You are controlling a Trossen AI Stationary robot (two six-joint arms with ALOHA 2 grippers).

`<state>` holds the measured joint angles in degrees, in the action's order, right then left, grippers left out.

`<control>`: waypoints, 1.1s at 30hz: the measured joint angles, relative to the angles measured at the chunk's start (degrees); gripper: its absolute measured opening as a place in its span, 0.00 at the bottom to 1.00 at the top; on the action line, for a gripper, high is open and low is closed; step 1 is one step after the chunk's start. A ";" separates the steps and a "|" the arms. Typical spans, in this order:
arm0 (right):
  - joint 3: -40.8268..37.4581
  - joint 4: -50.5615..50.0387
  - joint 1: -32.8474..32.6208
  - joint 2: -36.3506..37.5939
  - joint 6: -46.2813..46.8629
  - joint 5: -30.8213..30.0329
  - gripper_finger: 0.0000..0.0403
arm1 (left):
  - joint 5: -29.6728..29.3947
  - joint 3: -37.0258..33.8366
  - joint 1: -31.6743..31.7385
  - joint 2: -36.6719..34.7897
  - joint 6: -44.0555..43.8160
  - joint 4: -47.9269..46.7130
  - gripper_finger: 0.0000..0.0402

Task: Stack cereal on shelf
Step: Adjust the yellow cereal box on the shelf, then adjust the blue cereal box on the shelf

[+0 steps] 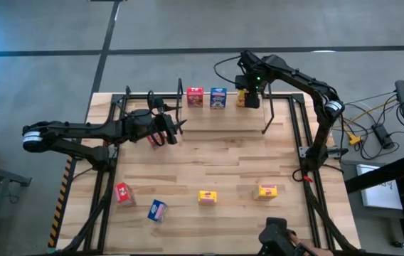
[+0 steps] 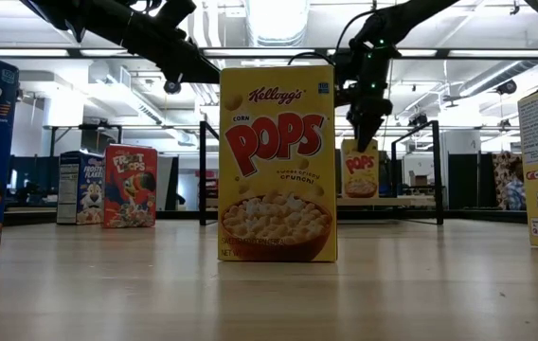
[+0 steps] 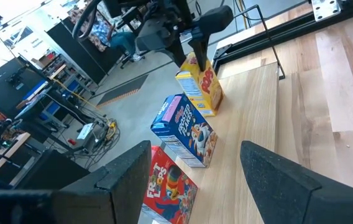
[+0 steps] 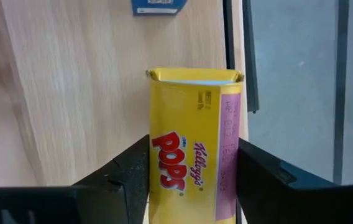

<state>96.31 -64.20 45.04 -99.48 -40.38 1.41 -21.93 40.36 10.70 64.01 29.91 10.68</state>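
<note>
We see the right tool (image 1: 250, 99) at the far side of the counter (image 1: 230, 167), over the right part of the shelf (image 1: 223, 117). Its fingers (image 4: 130, 171) press both sides of a yellow box (image 4: 192, 158), so it is closed on that box. In the low view the same yellow box (image 2: 360, 170) hangs under the tool, close above the shelf board; we cannot tell whether it touches the board.

Two more boxes stand upright on the shelf, to the left of the held one: a blue box (image 1: 218, 98) just beside it and a red box (image 1: 195, 97) left of that. The left wrist view shows the three in a row, red (image 3: 170, 190), blue (image 3: 186, 130) and yellow (image 3: 201, 84).

The left tool (image 1: 168, 129) hovers at the left end of the shelf, well apart from the row. Its fingers (image 3: 127, 171) stand wide apart with nothing between them. A small red thing shows just under this tool in the high view; we cannot tell what it is.

Near the front edge of the counter four boxes are spread in a loose line: a red one (image 1: 123, 193) on the left, then a blue one (image 1: 158, 210), then a yellow one (image 1: 208, 197), then another yellow one (image 1: 267, 190) on the right. The low view has the middle yellow one (image 2: 277, 163) standing upright close to the camera.
</note>
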 joint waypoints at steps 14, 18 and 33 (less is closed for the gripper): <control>0.00 1.13 0.00 0.02 -0.04 -3.05 0.61 | 0.00 0.00 0.01 0.00 0.00 0.00 0.58; 0.00 1.20 -0.01 0.74 -0.11 -3.10 0.61 | 0.00 0.00 0.01 0.00 0.00 0.00 0.58; 0.00 9.70 -1.49 6.10 8.46 4.80 0.61 | 0.00 0.00 0.00 0.00 -0.02 0.00 0.58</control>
<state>96.31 -54.49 43.55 -93.38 -31.92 6.21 -21.93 40.36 10.70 64.01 29.89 10.68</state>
